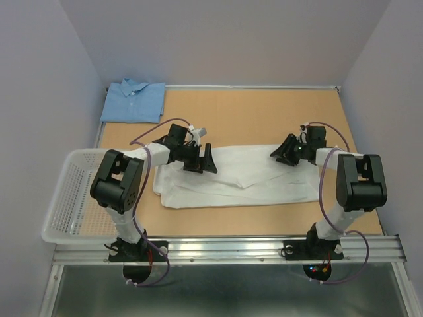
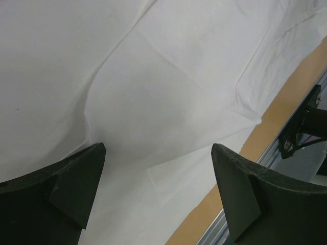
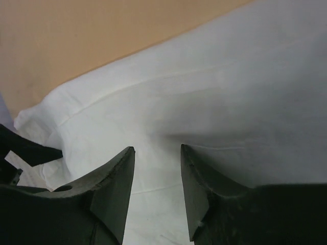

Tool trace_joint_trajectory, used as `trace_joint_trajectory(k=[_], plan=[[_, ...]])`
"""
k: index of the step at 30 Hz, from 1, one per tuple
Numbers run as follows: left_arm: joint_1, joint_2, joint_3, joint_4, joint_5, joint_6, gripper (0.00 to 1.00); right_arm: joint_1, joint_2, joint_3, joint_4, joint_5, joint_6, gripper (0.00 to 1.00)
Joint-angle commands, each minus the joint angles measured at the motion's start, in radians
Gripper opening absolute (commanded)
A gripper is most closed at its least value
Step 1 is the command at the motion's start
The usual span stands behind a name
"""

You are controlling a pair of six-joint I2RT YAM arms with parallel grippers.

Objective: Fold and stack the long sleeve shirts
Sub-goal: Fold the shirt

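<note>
Top external view showed a white mesh basket (image 1: 66,198) at the far left, hanging partly over the left edge of the table (image 1: 264,112). Behind it, at the table's back left corner, the blue shirt (image 1: 134,101) lay folded into a neat rectangle, collar toward the back wall, well apart from both arms.

Next came the left gripper (image 1: 201,161), reaching in over the left end of the white shirt (image 1: 244,179). From the left wrist camera its two dark fingers (image 2: 66,184) stood wide apart with nothing between them, just above smooth white cloth marked by a few soft creases. A strip of bare table and the near rail showed at the right of that view.

The white shirt stretched across the middle of the table as a long band, running left to right, its left end broader and rumpled.

At the right, the right gripper (image 1: 281,153) sat over the far edge of the shirt's right end. The right wrist camera showed its fingers (image 3: 110,189) parted by a narrower gap, empty, pointing down at the cloth close to the shirt's border, with bare table beyond. Whether the tips touched the fabric could not be told.
</note>
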Motion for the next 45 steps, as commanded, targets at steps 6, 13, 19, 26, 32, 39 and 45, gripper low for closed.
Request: trace_joint_trajectory(k=[6,13,19,26,32,39,45], plan=[[0.035,-0.073,-0.133,-0.122,-0.12,0.083,0.99,-0.201,0.01,-0.095,0.207,0.028,0.052,0.45],[0.035,-0.27,-0.016,-0.171,-0.194,0.109,0.99,-0.101,-0.153,0.025,0.053,-0.093,-0.037,0.48],[0.07,-0.27,-0.024,-0.084,-0.206,-0.029,0.99,0.178,-0.166,0.065,0.04,-0.252,-0.002,0.49],[0.142,-0.196,-0.123,0.077,-0.146,-0.158,0.99,0.38,-0.051,0.106,0.06,-0.331,0.03,0.49],[0.18,-0.159,-0.195,0.137,-0.158,-0.213,0.99,0.446,0.09,0.082,0.085,-0.463,-0.014,0.47],[0.23,-0.164,-0.269,0.168,-0.166,-0.255,0.99,0.461,0.186,-0.004,0.083,-0.509,-0.082,0.44],[0.233,-0.164,-0.236,0.154,-0.186,-0.233,0.99,0.391,0.152,-0.072,0.062,-0.443,-0.125,0.44]])
